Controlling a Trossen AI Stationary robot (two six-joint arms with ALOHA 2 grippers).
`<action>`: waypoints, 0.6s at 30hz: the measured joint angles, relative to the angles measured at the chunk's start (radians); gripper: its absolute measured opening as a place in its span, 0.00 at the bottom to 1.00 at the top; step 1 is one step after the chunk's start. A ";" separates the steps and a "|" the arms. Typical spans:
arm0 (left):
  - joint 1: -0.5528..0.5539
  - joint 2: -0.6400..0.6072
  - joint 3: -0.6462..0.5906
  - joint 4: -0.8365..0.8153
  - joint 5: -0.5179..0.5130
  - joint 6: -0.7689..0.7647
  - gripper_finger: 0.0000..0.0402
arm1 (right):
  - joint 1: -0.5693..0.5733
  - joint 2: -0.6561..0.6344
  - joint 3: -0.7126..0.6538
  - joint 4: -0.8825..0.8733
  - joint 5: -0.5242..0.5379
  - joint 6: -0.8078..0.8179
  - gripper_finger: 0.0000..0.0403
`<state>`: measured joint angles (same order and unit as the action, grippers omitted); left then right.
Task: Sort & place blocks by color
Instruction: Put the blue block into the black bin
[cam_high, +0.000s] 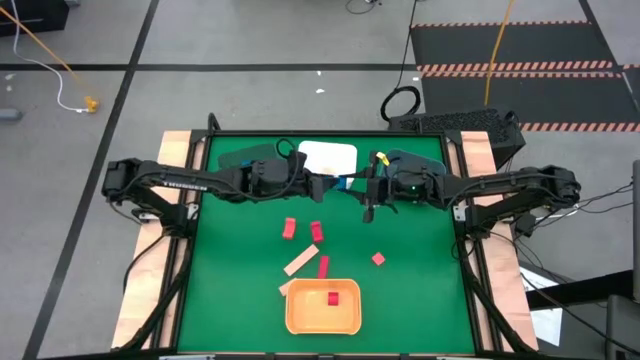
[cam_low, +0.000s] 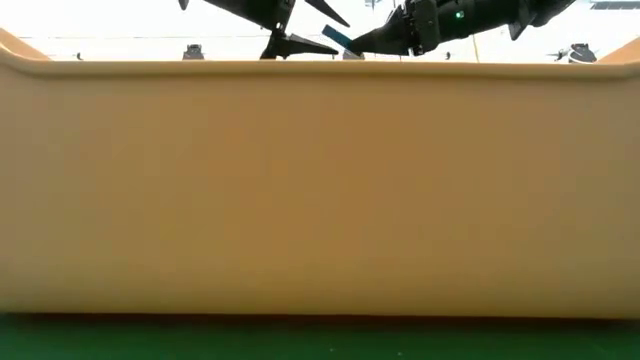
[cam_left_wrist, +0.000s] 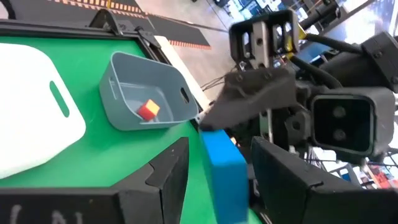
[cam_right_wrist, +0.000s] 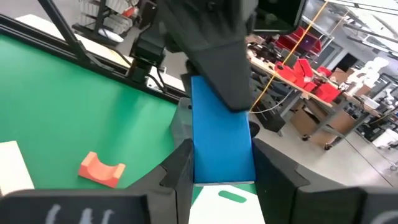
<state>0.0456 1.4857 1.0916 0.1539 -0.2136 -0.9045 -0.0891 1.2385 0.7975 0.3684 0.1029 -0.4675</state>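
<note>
Sort is partly done, my read: orange bin (cam_high: 322, 312) at the near edge of the green surface (cam_high: 420, 280) has one red block (cam_high: 333, 298) in it, and the grey bin (cam_left_wrist: 146, 93) at the far side holds a red-and-yellow piece (cam_left_wrist: 148, 110). Still loose on the surface: red blocks (cam_high: 289, 228), (cam_high: 316, 231), (cam_high: 323, 266), (cam_high: 378, 258), a tan bar (cam_high: 301, 262), plus a red arch (cam_right_wrist: 102, 168) in the right wrist view. Looks like most of the work is left. A white cutting board (cam_high: 328, 157) sits at the far edge; nothing on it. Both arms are stretched in from the sides and meet mid-air over the far centre, tools facing each other in what reads as a handover. The blue bar (cam_right_wrist: 221, 140) sits between them: right tool (cam_right_wrist: 222, 163) has its fingers closed against the bar's sides; left tool (cam_left_wrist: 214, 171) also has a finger on each side of the blue bar (cam_left_wrist: 224, 165), not yet gripping. The right one is carrying the load.
</note>
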 joint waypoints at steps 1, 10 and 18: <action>0.000 0.000 0.000 -0.001 0.002 0.000 0.43 | 0.000 0.000 0.000 0.000 0.001 0.000 0.29; -0.001 -0.001 0.000 -0.029 0.006 -0.004 0.21 | 0.000 0.000 0.000 0.009 0.006 0.002 0.29; -0.001 -0.002 0.000 -0.033 0.007 0.009 0.14 | 0.000 0.000 0.000 0.005 0.028 0.039 0.31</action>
<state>0.0444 1.4841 1.0920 0.1207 -0.2068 -0.8955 -0.0887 1.2388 0.7975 0.3729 0.1305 -0.4283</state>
